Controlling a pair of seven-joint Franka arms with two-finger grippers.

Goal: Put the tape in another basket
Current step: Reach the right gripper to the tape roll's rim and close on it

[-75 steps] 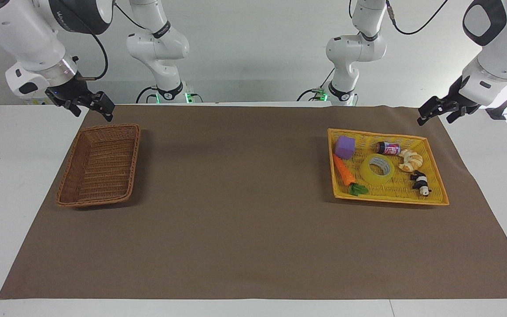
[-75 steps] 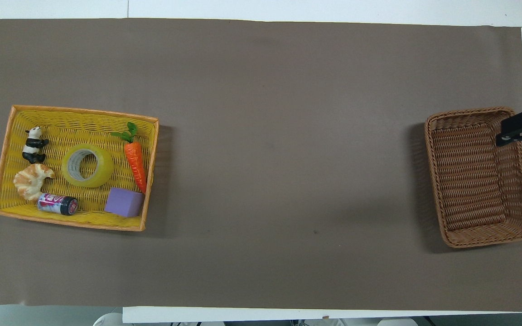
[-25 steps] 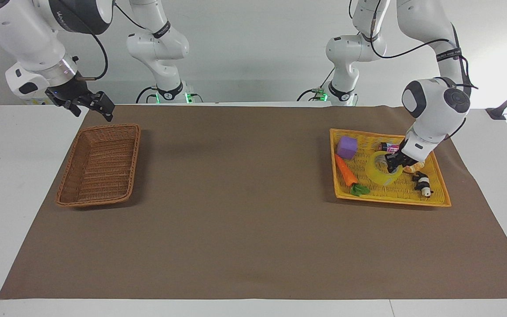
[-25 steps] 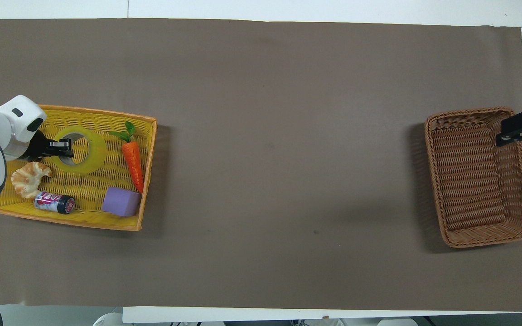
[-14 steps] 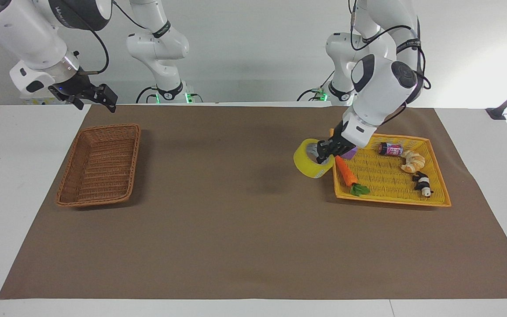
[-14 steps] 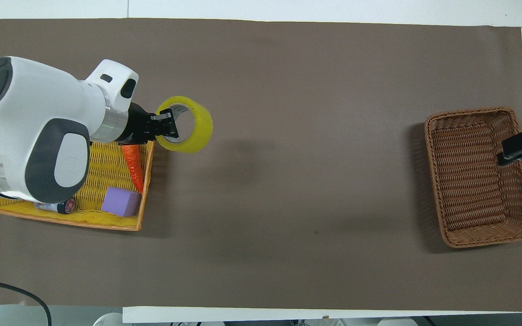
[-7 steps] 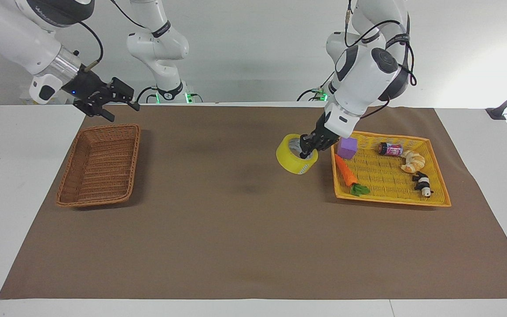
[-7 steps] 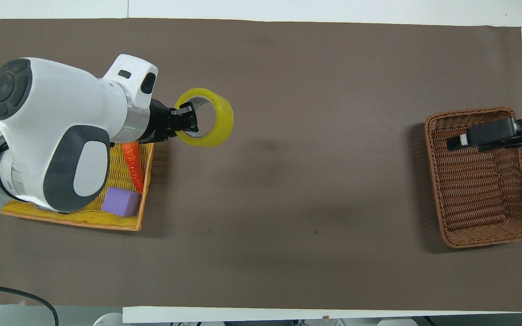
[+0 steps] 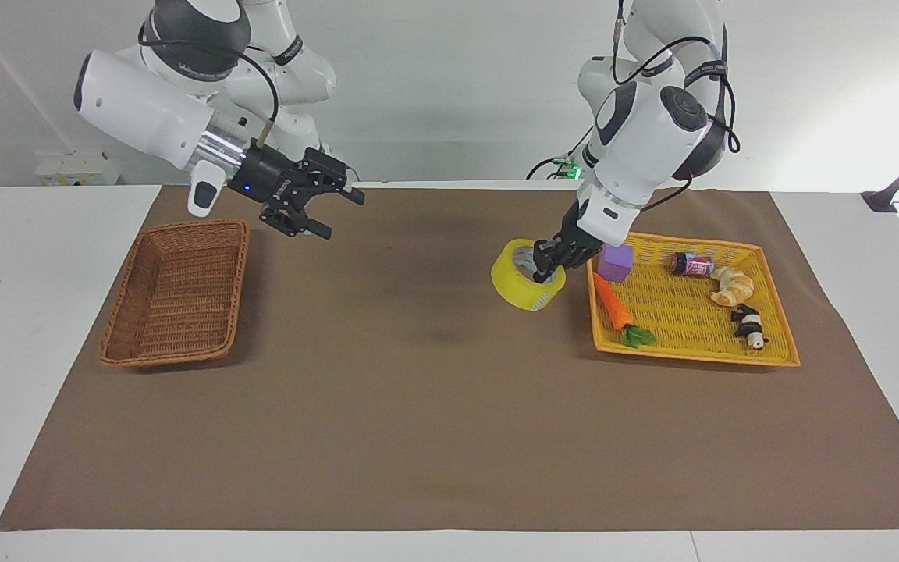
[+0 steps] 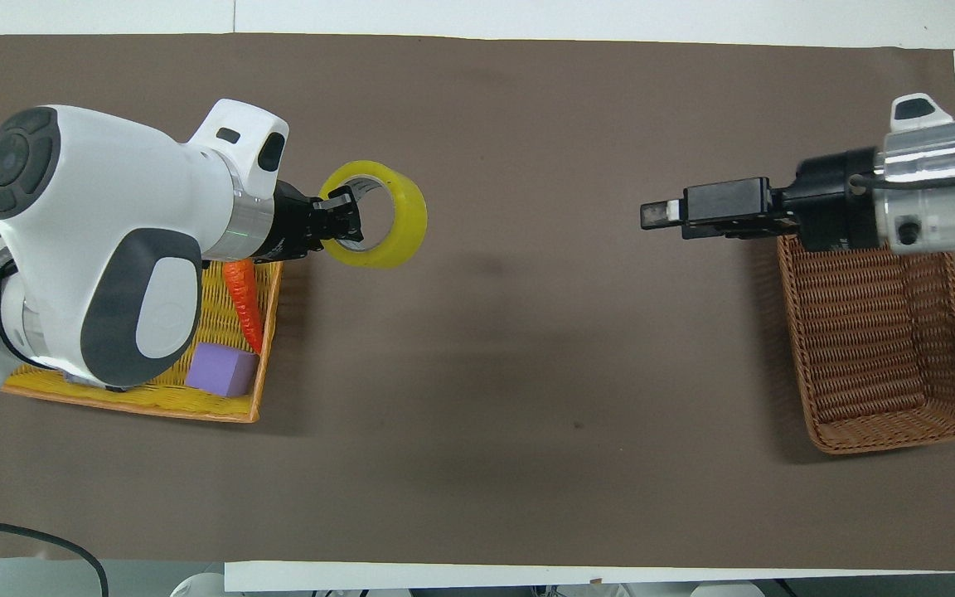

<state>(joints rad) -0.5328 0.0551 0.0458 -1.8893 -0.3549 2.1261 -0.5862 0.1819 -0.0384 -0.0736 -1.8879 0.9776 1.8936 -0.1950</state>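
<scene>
The tape (image 9: 524,287), a yellow roll, hangs tilted from my left gripper (image 9: 545,268), which is shut on its rim with one finger inside the core. It is in the air over the brown mat, just off the flat yellow tray's (image 9: 691,357) edge toward the table's middle; it also shows in the overhead view (image 10: 390,217) with the left gripper (image 10: 345,220). The brown wicker basket (image 9: 176,289) lies empty at the right arm's end (image 10: 867,332). My right gripper (image 9: 340,215) is open, in the air over the mat beside the basket, pointing toward the middle (image 10: 660,214).
The yellow tray (image 10: 138,406) holds a carrot (image 9: 612,303), a purple block (image 9: 615,261), a small can (image 9: 690,264), a croissant (image 9: 730,286) and a panda figure (image 9: 747,324). A brown mat (image 9: 434,421) covers the table.
My left gripper lifted the tape out of the yellow tray and carried it toward the middle, now holding still. My right gripper swung from the basket's edge out over the mat toward the middle.
</scene>
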